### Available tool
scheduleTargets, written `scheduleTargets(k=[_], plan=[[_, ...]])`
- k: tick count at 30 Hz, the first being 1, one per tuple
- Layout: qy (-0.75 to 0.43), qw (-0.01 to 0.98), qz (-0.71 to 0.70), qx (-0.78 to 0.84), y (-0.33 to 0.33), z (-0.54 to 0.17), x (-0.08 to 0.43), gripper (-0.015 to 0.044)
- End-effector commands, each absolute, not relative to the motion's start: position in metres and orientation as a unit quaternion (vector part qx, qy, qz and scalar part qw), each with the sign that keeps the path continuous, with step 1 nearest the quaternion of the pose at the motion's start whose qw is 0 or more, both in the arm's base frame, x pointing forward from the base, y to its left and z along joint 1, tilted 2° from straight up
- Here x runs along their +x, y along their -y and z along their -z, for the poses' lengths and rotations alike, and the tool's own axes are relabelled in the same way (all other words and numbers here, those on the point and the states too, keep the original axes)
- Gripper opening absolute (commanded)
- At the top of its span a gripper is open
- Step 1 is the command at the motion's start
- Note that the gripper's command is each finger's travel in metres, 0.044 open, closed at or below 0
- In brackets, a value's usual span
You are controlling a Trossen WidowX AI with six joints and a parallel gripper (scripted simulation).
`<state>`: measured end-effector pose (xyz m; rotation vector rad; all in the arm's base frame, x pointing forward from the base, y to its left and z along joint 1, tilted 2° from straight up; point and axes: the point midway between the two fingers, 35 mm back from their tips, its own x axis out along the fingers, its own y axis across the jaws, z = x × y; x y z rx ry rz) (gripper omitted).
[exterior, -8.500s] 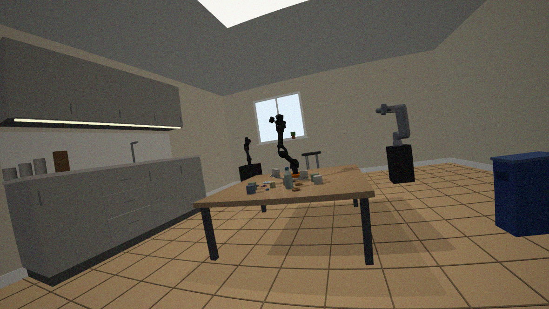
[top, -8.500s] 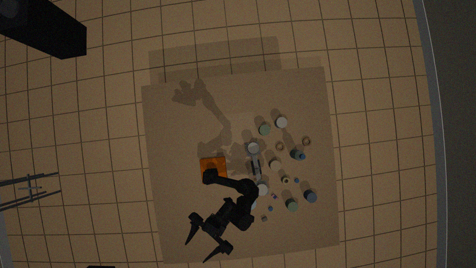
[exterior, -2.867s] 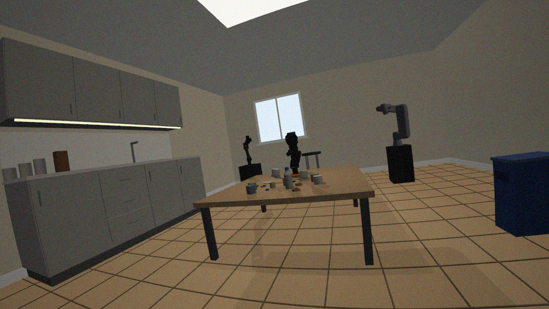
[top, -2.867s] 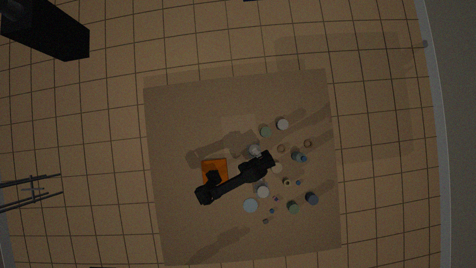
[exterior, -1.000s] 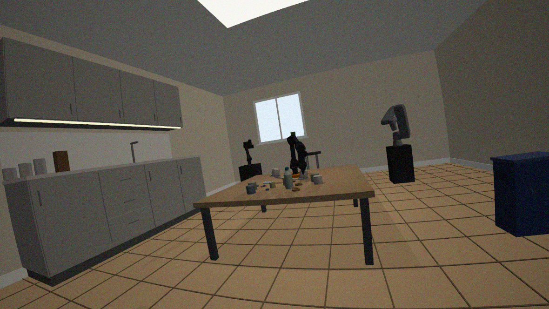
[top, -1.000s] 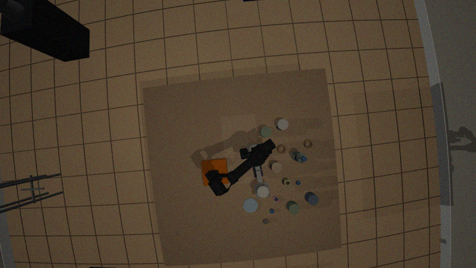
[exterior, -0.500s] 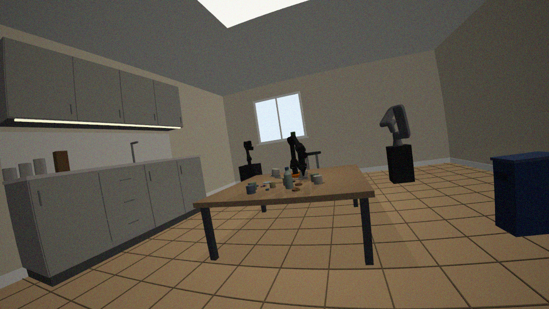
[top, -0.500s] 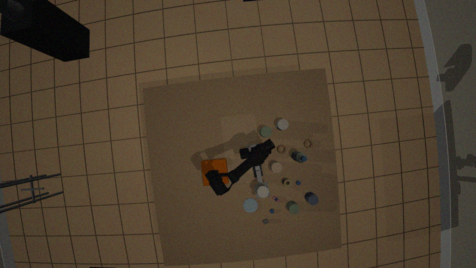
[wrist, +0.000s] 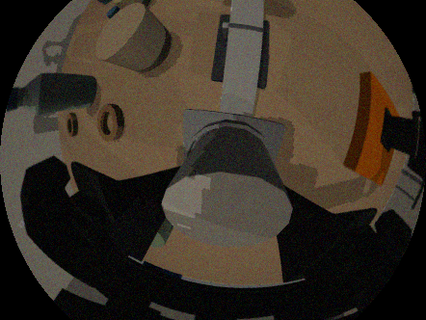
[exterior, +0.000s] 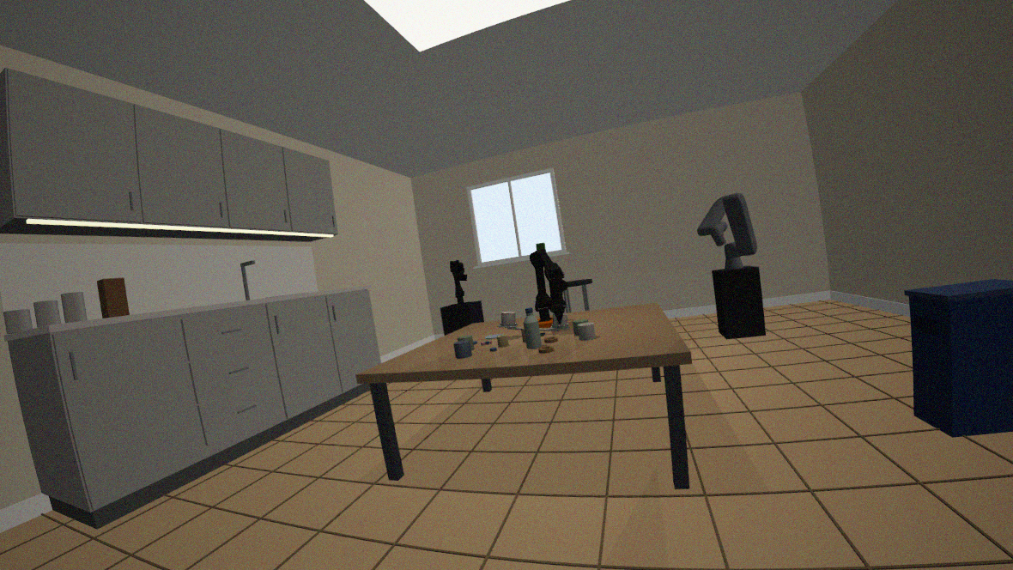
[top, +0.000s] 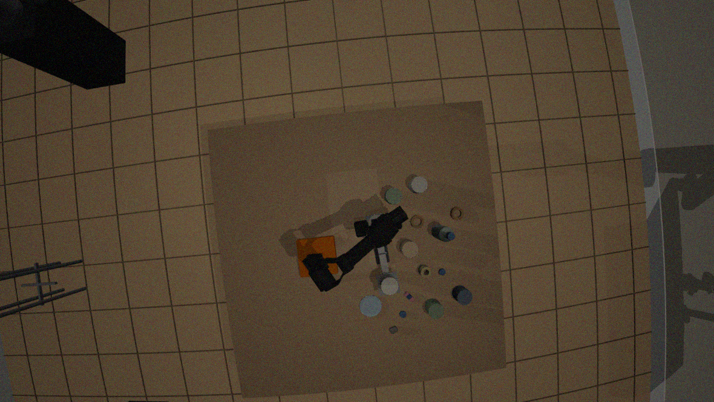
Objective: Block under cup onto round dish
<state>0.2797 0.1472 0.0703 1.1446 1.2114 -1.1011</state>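
The black parallel-jaw gripper [wrist: 221,229] is closed on the grey upturned cup [wrist: 226,194] at the near end of the small grey balance beam [wrist: 244,52]. In the wrist view the cup fills the middle of the picture, its pale flat bottom facing the camera and the dark fingers pressing its sides. The cup appears to sit over the square end pad of the beam; whether it has left the pad cannot be told. From above, the black arm [top: 362,244] reaches from its base beside the flat orange square mat [top: 315,249] across the wooden table [top: 279,200], and the arm's head covers that cup. The second grey cup [top: 388,285] stands on the beam's far end — untouched, well apart from the fingers. The pale blue round dish [top: 371,306] lies on the table just beside that second cup, with nothing on it. The block is not visible in any view. Around the balance stand other things: a beige cup [wrist: 143,43], two small tan rings [wrist: 111,120] and a clear bottle with a blue cap [top: 443,233].
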Motion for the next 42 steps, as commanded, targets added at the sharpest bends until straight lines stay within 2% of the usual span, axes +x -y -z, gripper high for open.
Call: scheduleTargets(k=[1,42], plan=[[-0.508,0.543,0.460,0.485,-0.149,-0.077,0.283,0.0000],[-0.508,0.543,0.460,0.485,-0.152,-0.130,0.284,0.0000]])
